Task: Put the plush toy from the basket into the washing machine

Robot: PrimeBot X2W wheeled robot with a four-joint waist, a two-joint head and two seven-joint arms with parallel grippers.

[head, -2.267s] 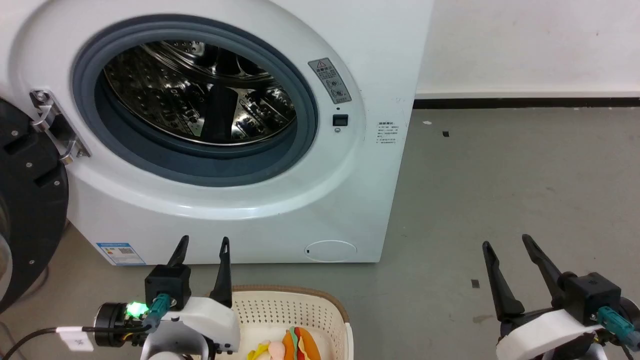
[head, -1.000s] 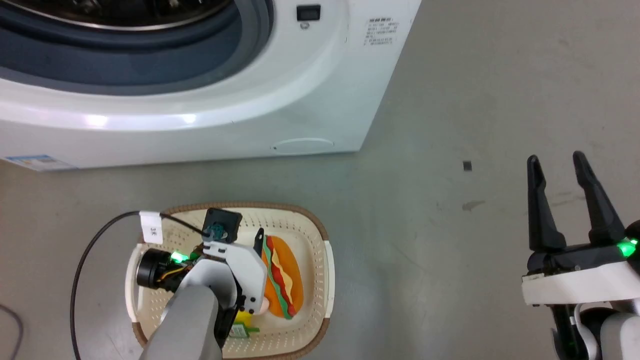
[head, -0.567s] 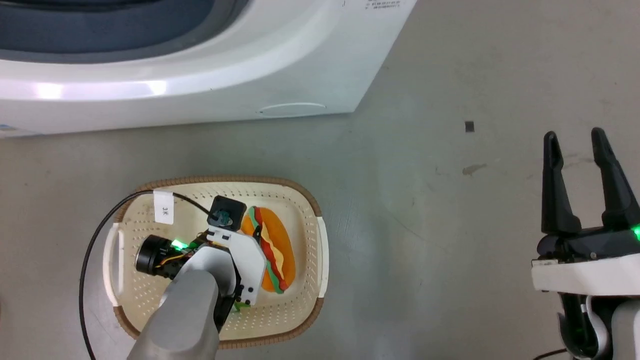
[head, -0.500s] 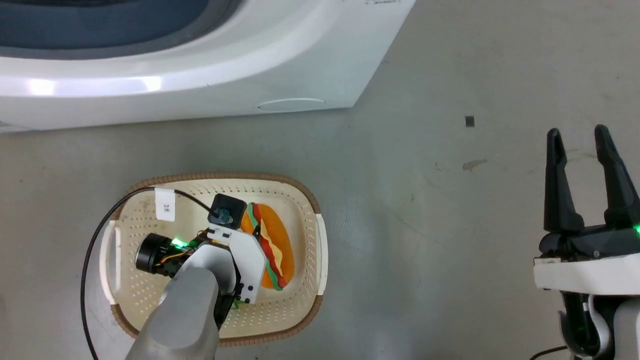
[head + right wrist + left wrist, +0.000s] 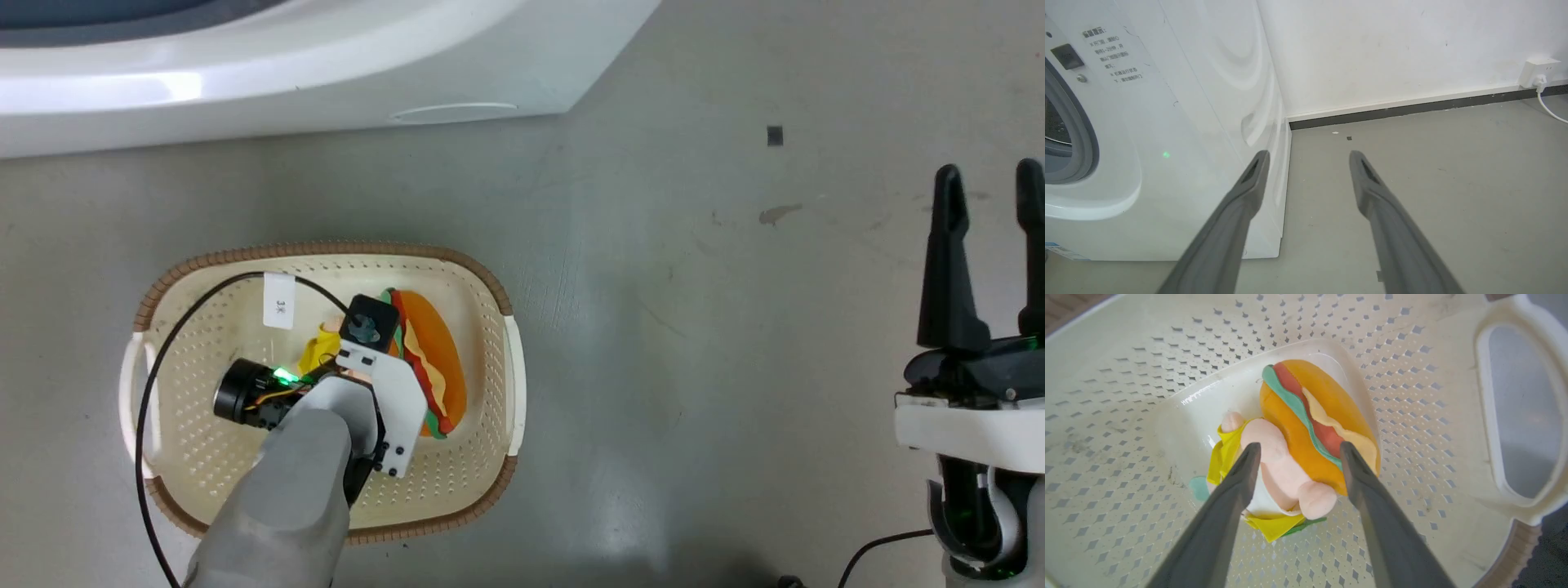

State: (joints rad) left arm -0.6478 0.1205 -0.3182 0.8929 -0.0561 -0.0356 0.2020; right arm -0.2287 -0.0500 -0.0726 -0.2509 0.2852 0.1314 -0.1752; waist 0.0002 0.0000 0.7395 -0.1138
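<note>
The washer (image 5: 245, 73) is the big hazard in the carry: its white front bulges out close behind the basket (image 5: 326, 247), so I judge a lift that swings low could knock the load against that curve. The basket sits on the floor just in front of it and looks light; if a tip catches one of its holes, or I press down hard, it may slide or come up with the arm. The black cable (image 5: 143, 433) from my left wrist loops over its rim and could hook a handle. The toy (image 5: 1314, 424) lies on the basket's bottom, bun beside pink figure. My left fingers (image 5: 1249, 457) are spread and straddle it, one tip by the figure, the other over the bun's layers, nothing gripped; whether they touch it I cannot tell. Closing here may pinch only the figure or its yellow cloth, and the rounded bun could squeeze out or dangle. My right fingers (image 5: 1255, 171) are spread and empty, off to the washer's right. The wall (image 5: 1392, 49) is plain white, the floor (image 5: 694, 327) smooth grey with a slight sheen, then a dark skirting (image 5: 1412, 107), a white socket (image 5: 1537, 67), and a small dark mark (image 5: 775, 135).
</note>
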